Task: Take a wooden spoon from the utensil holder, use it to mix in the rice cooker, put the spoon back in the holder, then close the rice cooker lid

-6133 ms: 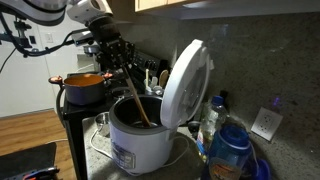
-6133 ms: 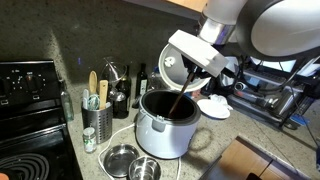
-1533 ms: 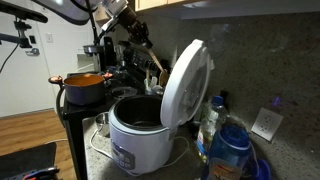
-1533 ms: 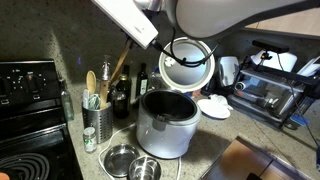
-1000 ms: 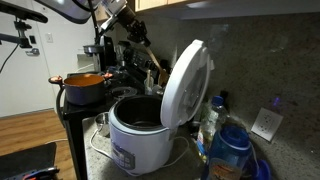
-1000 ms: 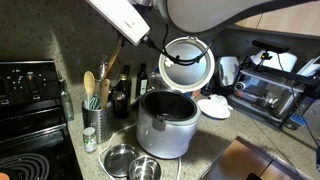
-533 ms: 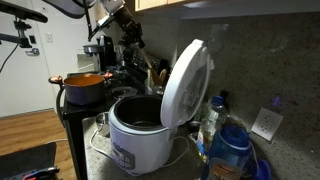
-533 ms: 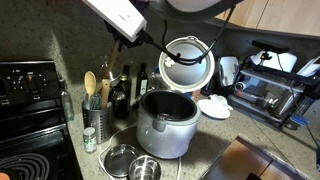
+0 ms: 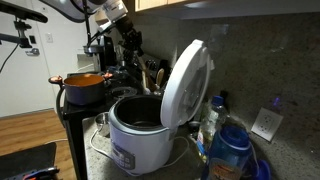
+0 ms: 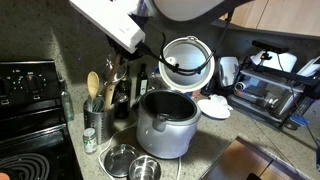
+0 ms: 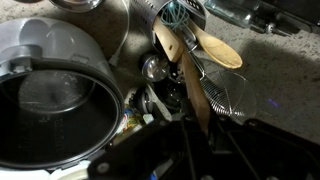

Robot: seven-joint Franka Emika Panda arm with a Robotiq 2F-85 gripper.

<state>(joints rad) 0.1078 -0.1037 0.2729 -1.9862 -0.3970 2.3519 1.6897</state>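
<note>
Utensil holder at left, gripper directly above it, clamped on the wooden spoon by the handle, spoon's lower end down among the holder's utensils; rice cooker just right, rice cooker lid standing open.

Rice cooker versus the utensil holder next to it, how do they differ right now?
The rice cooker is far bigger and wider than the utensil holder. The cooker is smooth and white-grey; the holder is a mesh cylinder. The cooker has a hinged lid standing open; the holder has none. Nothing sticks out of the cooker; utensil handles crowd the holder. Both stand upright on the counter.
</note>
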